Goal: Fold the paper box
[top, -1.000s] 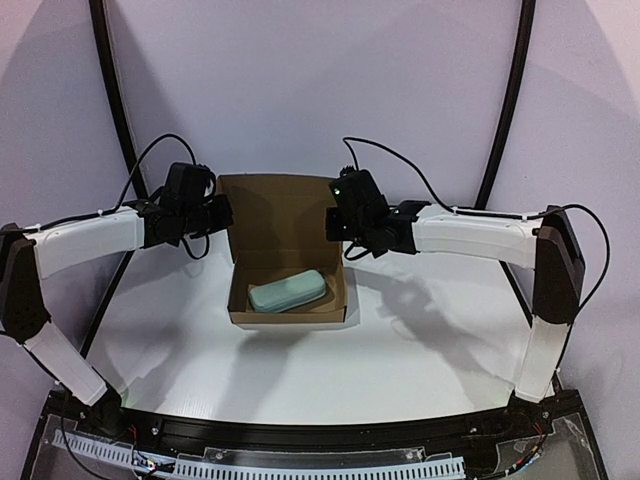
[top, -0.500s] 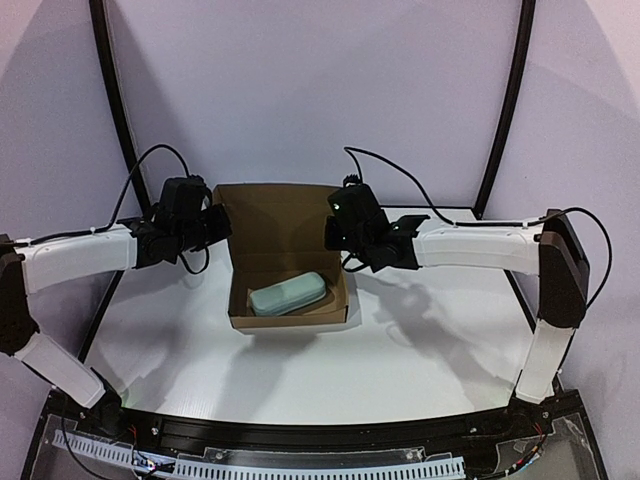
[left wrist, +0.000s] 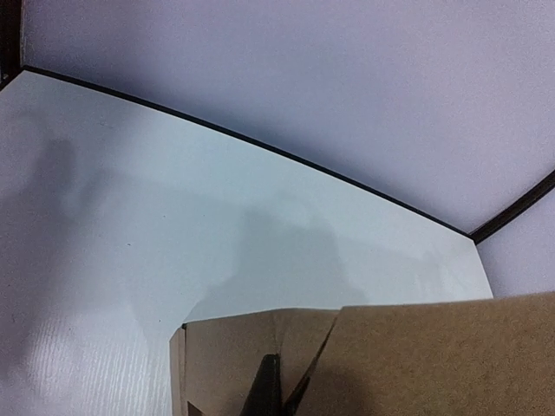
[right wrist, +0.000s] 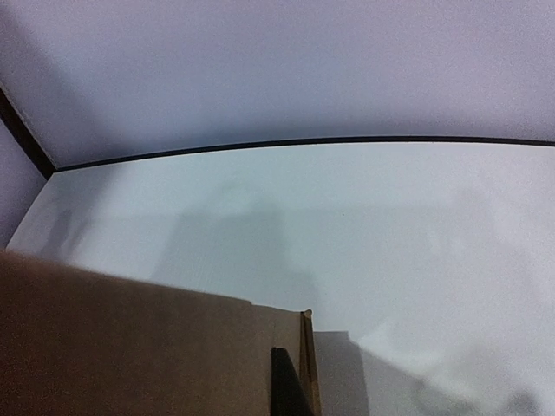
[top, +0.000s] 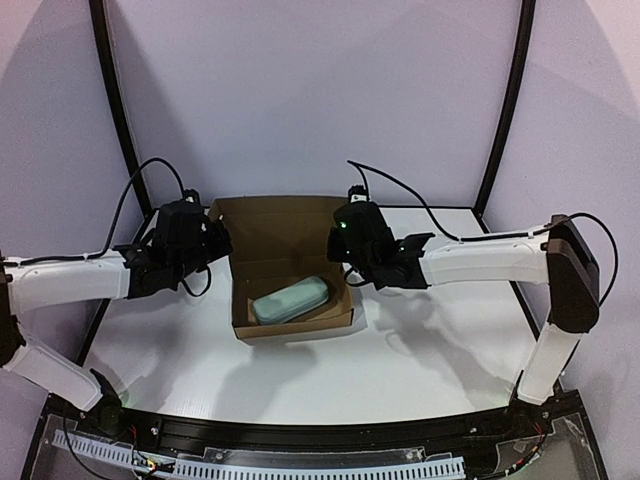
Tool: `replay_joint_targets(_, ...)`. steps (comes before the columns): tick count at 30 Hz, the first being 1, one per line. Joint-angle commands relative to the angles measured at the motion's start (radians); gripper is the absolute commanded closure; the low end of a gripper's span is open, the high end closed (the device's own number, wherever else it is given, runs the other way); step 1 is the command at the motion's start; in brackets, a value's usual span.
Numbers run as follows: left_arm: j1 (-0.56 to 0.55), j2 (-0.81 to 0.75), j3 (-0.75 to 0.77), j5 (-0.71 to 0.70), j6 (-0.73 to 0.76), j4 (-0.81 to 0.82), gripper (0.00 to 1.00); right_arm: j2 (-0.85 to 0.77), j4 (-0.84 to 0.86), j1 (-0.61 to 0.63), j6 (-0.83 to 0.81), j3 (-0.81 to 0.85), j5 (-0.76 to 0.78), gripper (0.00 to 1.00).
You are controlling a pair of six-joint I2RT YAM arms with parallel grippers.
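A white table (top: 430, 340) sits under pale lilac walls (top: 320, 90), with two black curved poles (top: 116, 120) rising at the back corners. Near the middle of the table stands the paper box (top: 285, 228), brown cardboard folded into an open tray with its lid standing up along the far side. A small pale grey-green case (top: 290, 298) lies slantwise inside the tray. The left arm (top: 75, 280) reaches in from the left to the lid's left edge, and the right arm (top: 480, 262) reaches in from the right to the lid's right edge, so the box stands between the two. In the left wrist view, one of the left fingers (left wrist: 265, 388) shows as a dark sliver at the bottom of the picture, pressed close among cardboard panels. In the right wrist view, one of the right fingers (right wrist: 283, 383) shows just beside the cardboard's edge, touching or almost touching it. In each case the other finger is hidden behind the board, so I cannot tell how far either pair is open or whether it has firm hold of the lid.
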Motion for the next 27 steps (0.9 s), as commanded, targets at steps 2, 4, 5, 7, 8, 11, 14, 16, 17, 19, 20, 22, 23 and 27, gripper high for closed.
replay_joint_targets(2, -0.078, 0.031, -0.144, 0.113, -0.046, -0.166, 0.99, 0.024, -0.084, 0.054, -0.023, -0.132, -0.144, 1.0)
replay_joint_targets(4, -0.094, 0.033, -0.174, 0.097, -0.046, -0.135, 0.99, 0.012, -0.042, 0.054, -0.035, -0.169, -0.143, 1.0)
replay_joint_targets(5, -0.103, 0.038, -0.18, 0.083, -0.053, -0.12, 0.99, 0.008, -0.024, 0.054, -0.042, -0.184, -0.144, 1.0)
replay_joint_targets(7, -0.114, 0.05, -0.181, 0.07, -0.067, -0.09, 0.99, 0.007, 0.005, 0.053, -0.051, -0.194, -0.154, 1.0)
replay_joint_targets(8, -0.115, 0.061, -0.156, 0.072, -0.086, -0.097, 0.99, 0.01, 0.001, 0.054, -0.053, -0.183, -0.16, 1.0)
replay_joint_targets(11, -0.135, 0.08, -0.036, 0.048, -0.107, -0.208, 0.99, 0.016, -0.058, 0.054, -0.054, -0.135, -0.164, 1.0)
replay_joint_targets(14, -0.149, 0.093, 0.066, -0.011, -0.122, -0.321, 0.99, 0.015, -0.09, 0.054, -0.057, -0.105, -0.178, 1.0)
replay_joint_targets(16, -0.149, 0.105, 0.11, -0.03, -0.124, -0.342, 0.99, 0.016, -0.104, 0.054, -0.06, -0.096, -0.182, 1.0)
replay_joint_targets(17, -0.15, 0.115, 0.115, -0.033, -0.134, -0.345, 0.99, 0.017, -0.104, 0.054, -0.06, -0.097, -0.184, 1.0)
replay_joint_targets(19, -0.15, 0.136, 0.117, -0.023, -0.164, -0.324, 0.99, 0.021, -0.101, 0.053, -0.059, -0.099, -0.194, 1.0)
replay_joint_targets(20, -0.149, 0.146, 0.117, -0.011, -0.173, -0.313, 0.99, 0.025, -0.102, 0.053, -0.06, -0.098, -0.199, 1.0)
replay_joint_targets(22, -0.15, 0.176, 0.133, 0.005, -0.188, -0.306, 0.99, 0.033, -0.113, 0.054, -0.063, -0.086, -0.21, 1.0)
replay_joint_targets(23, -0.15, 0.185, 0.16, 0.018, -0.191, -0.32, 0.99, 0.036, -0.12, 0.053, -0.066, -0.078, -0.215, 1.0)
replay_joint_targets(27, -0.15, 0.227, 0.254, 0.018, -0.191, -0.404, 0.99, 0.037, -0.138, 0.054, -0.079, -0.052, -0.232, 1.0)
